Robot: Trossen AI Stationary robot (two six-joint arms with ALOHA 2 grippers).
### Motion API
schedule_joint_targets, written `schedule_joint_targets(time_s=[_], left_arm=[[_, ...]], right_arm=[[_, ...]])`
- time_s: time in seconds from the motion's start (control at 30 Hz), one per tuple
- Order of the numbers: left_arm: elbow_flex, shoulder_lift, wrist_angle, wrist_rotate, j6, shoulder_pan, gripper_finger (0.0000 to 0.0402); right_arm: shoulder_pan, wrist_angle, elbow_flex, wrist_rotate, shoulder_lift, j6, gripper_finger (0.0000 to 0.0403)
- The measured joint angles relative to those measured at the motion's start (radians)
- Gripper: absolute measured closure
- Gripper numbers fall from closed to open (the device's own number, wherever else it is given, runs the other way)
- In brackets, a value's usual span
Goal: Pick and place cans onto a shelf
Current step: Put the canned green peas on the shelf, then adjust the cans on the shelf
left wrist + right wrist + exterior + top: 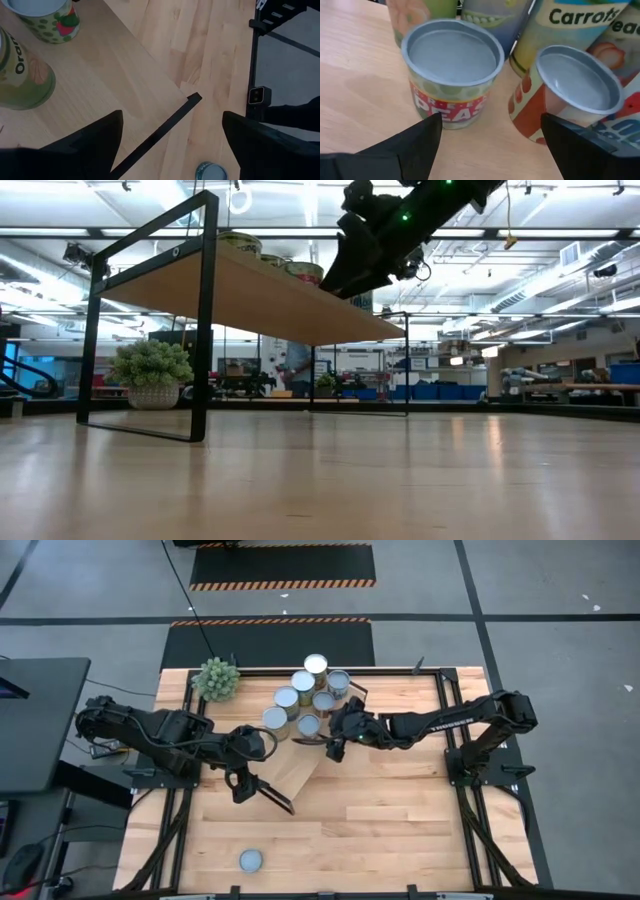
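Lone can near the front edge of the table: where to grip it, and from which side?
Grip the lone can across its round side wall, coming straight down from above. It stands upright, its top facing up, with bare table all around it. The left gripper, open, is the nearer one.

The floor [560, 600] around the wooden table [380, 830] is grey concrete, crossed by dark lines. Two black mats [282, 564] edged with orange and black stripes lie beyond its far side. Looking level across the room, long strip lights [560, 235] run along the ceiling, and blue bins [440, 392] line the far wall.
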Motion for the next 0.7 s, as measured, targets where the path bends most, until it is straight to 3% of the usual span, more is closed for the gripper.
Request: schedule_joint_targets(time_s=[0.23,0.7], left_arm=[[0.0,0.0,-0.001,0.0,0.0,0.0,0.0057],[0.0,0.0,-0.001,0.0,-0.006,0.0,0.0057]], right_arm=[[0.024,-0.258,0.163,-0.03,0.0,-0.046,0.0056],[-0.145,-0.567,0.365,-0.413,-0.002,-0.285,0.0056]])
